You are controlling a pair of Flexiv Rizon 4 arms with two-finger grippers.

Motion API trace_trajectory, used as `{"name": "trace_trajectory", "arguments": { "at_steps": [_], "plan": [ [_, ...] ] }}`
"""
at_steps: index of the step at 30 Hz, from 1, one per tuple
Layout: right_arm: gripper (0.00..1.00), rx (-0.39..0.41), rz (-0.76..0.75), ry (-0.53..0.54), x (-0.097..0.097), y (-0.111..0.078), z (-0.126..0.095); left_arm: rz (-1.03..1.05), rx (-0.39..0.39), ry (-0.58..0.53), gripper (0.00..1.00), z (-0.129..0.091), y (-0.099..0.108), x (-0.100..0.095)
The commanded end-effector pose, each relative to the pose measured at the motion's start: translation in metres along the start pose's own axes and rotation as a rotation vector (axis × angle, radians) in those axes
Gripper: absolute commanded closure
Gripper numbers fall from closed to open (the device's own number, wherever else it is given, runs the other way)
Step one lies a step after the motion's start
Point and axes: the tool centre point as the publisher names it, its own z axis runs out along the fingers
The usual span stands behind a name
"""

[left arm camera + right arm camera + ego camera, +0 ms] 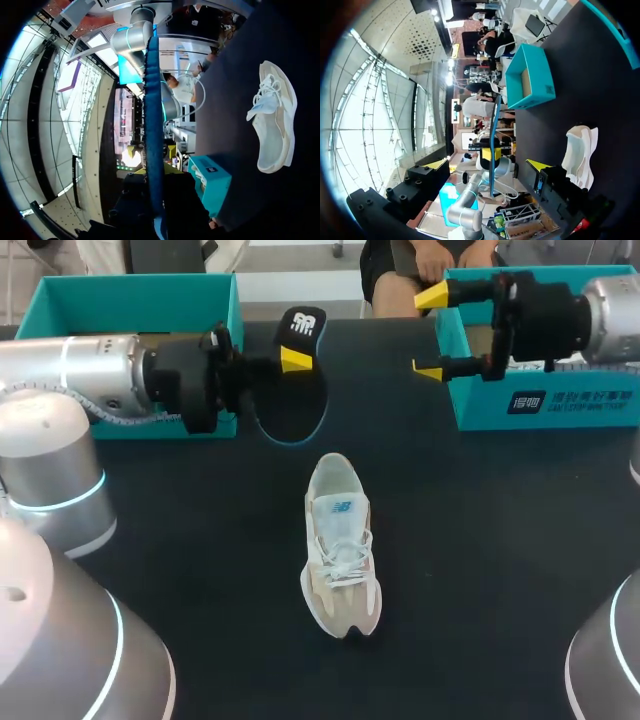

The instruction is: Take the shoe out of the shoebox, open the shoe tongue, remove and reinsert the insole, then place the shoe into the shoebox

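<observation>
The shoe [340,550] stands upright on its sole in the middle of the black table [500,570], laces up. Its open heel end points toward the top of the frame and its toe toward the bottom. It lies out in the open, well apart from both boxes and touched by neither arm.

The left arm comes in from the left edge and reaches to the upper middle of the head view. There the left hand [290,362] is clenched on the insole [292,405] - a dark piece with a blue edge, held above the table just beyond the shoe's heel end. One yellow fingertip shows against its upper part. In the left wrist view the insole appears edge-on as a narrow blue strip running straight out from between that hand's dark fingers, with the shoe off to one side of it on the table.

The right arm enters from the upper right. The right hand [430,332] is released, its two yellow tips spread wide with nothing between them, and it points toward the insole without touching it.

The left teal box [140,300] sits at the upper left, behind the left arm - the right teal box [545,405] sits at the upper right, beneath the right arm's wrist.
</observation>
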Motion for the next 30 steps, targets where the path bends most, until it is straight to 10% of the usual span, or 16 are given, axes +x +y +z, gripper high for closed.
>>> {"name": "trace_trajectory", "arguments": {
  "at_steps": [1,5,17,30],
  "plan": [
    [0.0,-0.003,0.0,0.0,0.0,-0.001,0.001,0.001,-0.001,0.0,1.0,-0.001,-0.001,0.0],
    [0.0,-0.003,0.0,0.0,0.0,-0.001,0.001,0.001,-0.001,0.0,1.0,-0.001,-0.001,0.0],
    [0.0,-0.003,0.0,0.0,0.0,-0.001,0.001,-1.056,-0.054,0.357,1.0,-0.006,-0.037,-0.012],
    [0.0,-0.003,0.0,0.0,0.0,-0.001,0.001,-1.889,-0.015,0.205,1.0,-0.004,-0.048,-0.021]
  ]
}}
